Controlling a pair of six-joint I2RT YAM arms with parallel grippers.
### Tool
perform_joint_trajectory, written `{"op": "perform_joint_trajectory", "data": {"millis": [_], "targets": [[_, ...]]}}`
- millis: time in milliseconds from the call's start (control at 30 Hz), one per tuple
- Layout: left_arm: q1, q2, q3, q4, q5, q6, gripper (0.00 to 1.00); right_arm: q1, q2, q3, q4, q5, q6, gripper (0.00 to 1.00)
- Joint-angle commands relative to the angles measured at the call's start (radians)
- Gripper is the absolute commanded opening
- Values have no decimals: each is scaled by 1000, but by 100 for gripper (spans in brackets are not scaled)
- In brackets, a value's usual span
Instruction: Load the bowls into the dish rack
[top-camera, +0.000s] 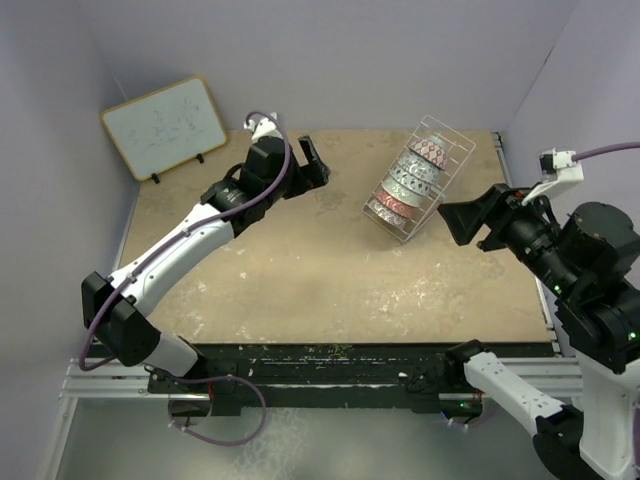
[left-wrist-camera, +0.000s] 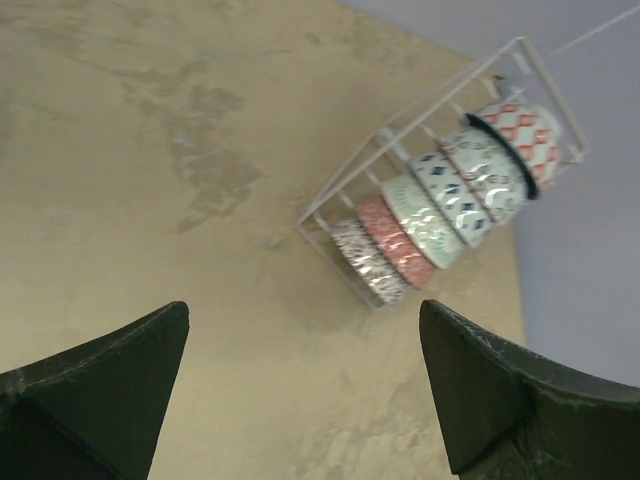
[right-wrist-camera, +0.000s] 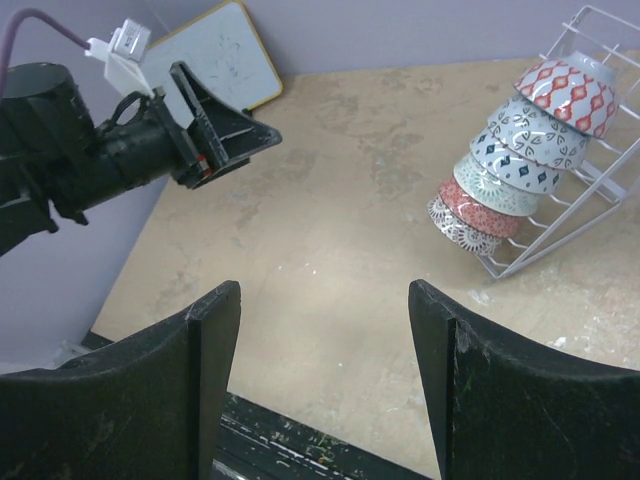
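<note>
White wire dish rack (top-camera: 453, 160) holds nested bowls (top-camera: 412, 180).

1. Cut off at 3 o'clock in the right wrist view: far side of the dish rack (right-wrist-camera: 585, 215).
2. Nested, insides mostly hidden: the bowls (right-wrist-camera: 520, 150).
3. Too faint to read: marks on the whiteboard (top-camera: 165, 127).
4. Cropped at 6 o'clock, left wrist view: fingers (left-wrist-camera: 110, 390) of the left claw (left-wrist-camera: 303, 310).

No legible text, label, brand or number anywhere. Only faint grey scribbles on the white rectangular wood-framed whiteboard (top-camera: 165, 127), too small and blurred to make out as words.
</note>
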Motion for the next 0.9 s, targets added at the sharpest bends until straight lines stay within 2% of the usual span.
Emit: {"op": "perform_joint_trajectory", "data": {"millis": [0,267,867], "targets": [[2,-72,7,-239,-205,82,99,4,37,-29,84,5,14,71],[2,-100,42,-426,-347,81,99,4,70,-37,124,-7,17,71],[2,-133,31,-441,-404,154,99,4,76,-54,111,49,7,72]]}}
